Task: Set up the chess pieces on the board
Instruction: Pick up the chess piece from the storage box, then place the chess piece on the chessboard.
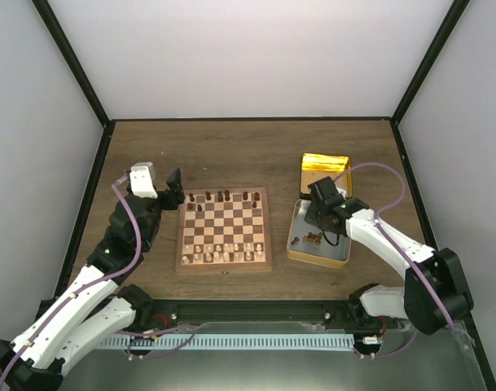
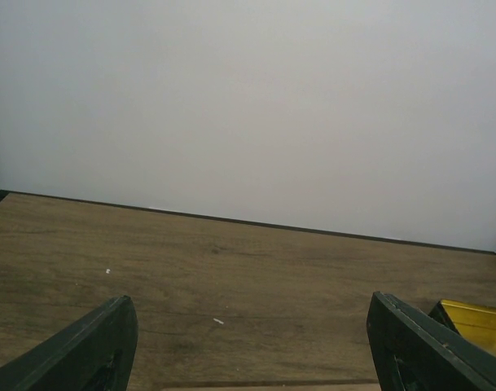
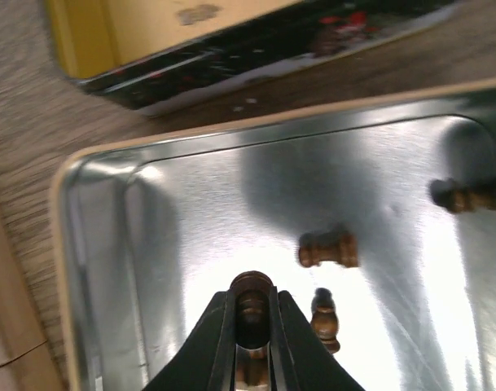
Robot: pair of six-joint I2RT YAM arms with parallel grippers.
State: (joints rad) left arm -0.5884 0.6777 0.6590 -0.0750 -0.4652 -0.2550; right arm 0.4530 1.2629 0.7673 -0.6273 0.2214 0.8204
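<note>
On the board, the far dark ranks are only part-filled. Right gripper pinches a dark chessman in the tin tray; more loose chessmen remain there. Left gripper gapes wide, empty.

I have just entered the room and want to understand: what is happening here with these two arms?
The right pincer is shut on one dark chess piece inside the shallow metal tray, where a few more dark pieces lie. The left pincer is open and empty, beside the far left corner of the board. Pale pieces stand on the near rows; the far row has only some dark chessmen.
</note>
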